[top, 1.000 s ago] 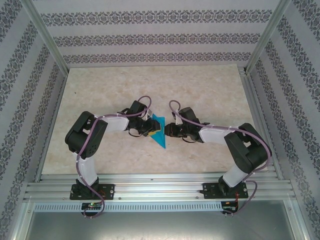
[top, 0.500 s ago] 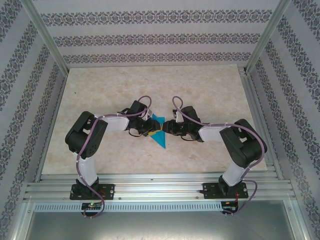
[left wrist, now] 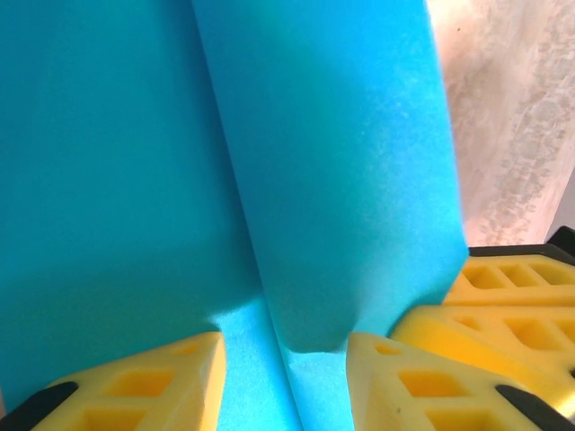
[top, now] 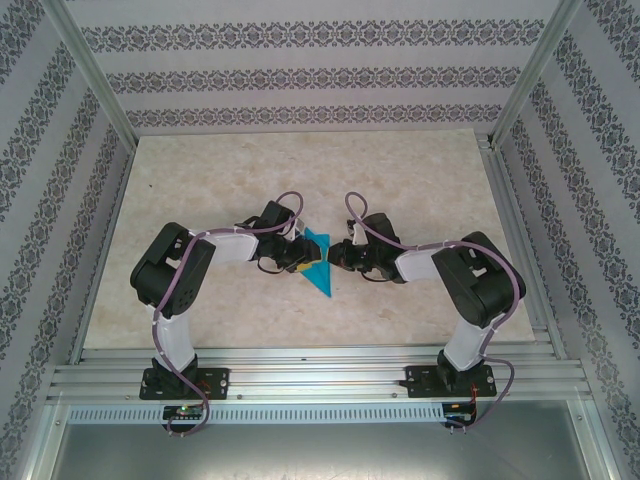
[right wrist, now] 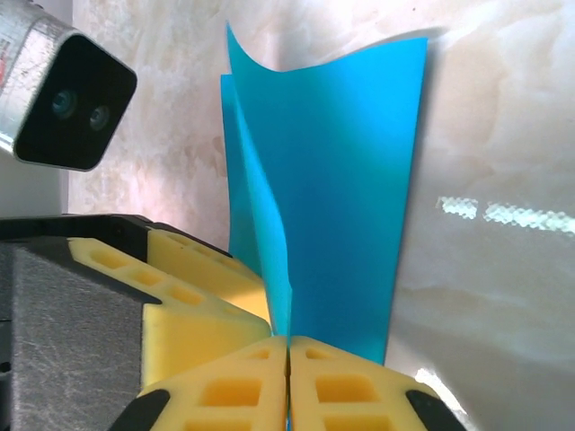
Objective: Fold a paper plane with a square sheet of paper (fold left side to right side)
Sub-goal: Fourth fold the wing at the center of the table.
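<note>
Mid-counter: right hand (right wrist: 287,352) pinched shut on folded sheet of paper (right wrist: 350,180); left hand (left wrist: 283,359) half open, straddling it.

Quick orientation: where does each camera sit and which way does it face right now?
Top external: above and behind the bases, facing down at the table; shows left arm, right arm, left claw, right claw, paper.
Left wrist: on the left wrist, facing along its parted fingers at the paper.
Right wrist: on the right wrist, facing along its claw, shut on the paper's edge.
Shared: all three show the paper; right wrist also shows the left wrist camera.
</note>
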Controlling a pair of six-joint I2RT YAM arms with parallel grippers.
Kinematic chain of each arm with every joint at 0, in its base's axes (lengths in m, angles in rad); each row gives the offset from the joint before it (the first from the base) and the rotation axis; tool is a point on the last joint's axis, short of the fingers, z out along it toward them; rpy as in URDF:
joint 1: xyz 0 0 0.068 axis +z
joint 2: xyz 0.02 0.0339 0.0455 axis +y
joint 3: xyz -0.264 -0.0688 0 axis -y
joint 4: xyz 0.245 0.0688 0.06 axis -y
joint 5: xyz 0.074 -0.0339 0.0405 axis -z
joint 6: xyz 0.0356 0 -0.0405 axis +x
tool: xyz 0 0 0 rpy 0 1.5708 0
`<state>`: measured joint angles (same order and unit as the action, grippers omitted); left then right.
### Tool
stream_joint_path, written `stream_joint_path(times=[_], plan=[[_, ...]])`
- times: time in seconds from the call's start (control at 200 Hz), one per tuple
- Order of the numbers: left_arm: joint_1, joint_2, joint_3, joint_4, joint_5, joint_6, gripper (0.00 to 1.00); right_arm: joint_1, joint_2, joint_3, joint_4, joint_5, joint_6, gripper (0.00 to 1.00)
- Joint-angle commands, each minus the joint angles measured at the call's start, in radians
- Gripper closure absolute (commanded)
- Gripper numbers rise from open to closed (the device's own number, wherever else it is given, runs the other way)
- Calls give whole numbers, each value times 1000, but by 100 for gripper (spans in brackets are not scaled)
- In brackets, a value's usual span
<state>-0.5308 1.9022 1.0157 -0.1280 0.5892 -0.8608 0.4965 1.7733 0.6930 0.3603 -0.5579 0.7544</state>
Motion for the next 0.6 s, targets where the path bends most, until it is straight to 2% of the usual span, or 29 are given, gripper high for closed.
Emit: stream_joint_path(times=[0.0, 0.085, 0.594], plan=[[-9, 77, -37, -78, -115, 34, 58, -14, 26, 34, 14, -15, -28, 97], [-10, 76, -37, -79, -116, 34, 58, -16, 33, 42, -6, -7, -44, 100], [-10, 78, -37, -80, -115, 36, 58, -21, 84, 74, -60, -7, -72, 98]])
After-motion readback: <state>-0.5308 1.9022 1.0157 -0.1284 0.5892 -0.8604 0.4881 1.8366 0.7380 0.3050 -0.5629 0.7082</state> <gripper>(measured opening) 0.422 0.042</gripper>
